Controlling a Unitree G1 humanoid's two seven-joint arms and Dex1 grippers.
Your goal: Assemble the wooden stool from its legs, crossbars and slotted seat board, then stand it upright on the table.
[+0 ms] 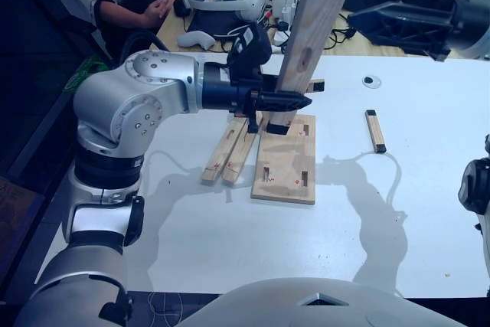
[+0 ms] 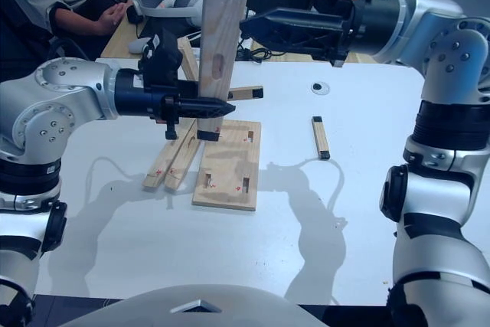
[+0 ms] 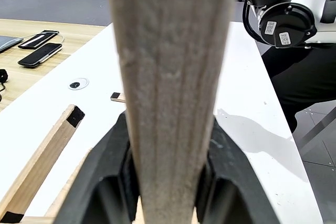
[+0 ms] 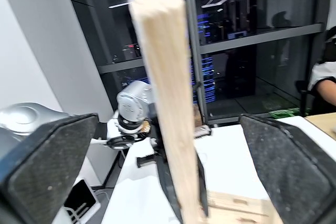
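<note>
Left gripper (image 1: 295, 102) clamps the upright leg (image 1: 318, 13) at centre frame, its top cut off above. Right gripper (image 2: 253, 27) is spread wide, just short of it.

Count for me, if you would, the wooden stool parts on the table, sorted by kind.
seat board: 1
upright leg: 1
legs lying flat: 3
short crossbar: 1
black-tipped bar, partly hidden behind the upright leg: 1
Total: 7
</note>
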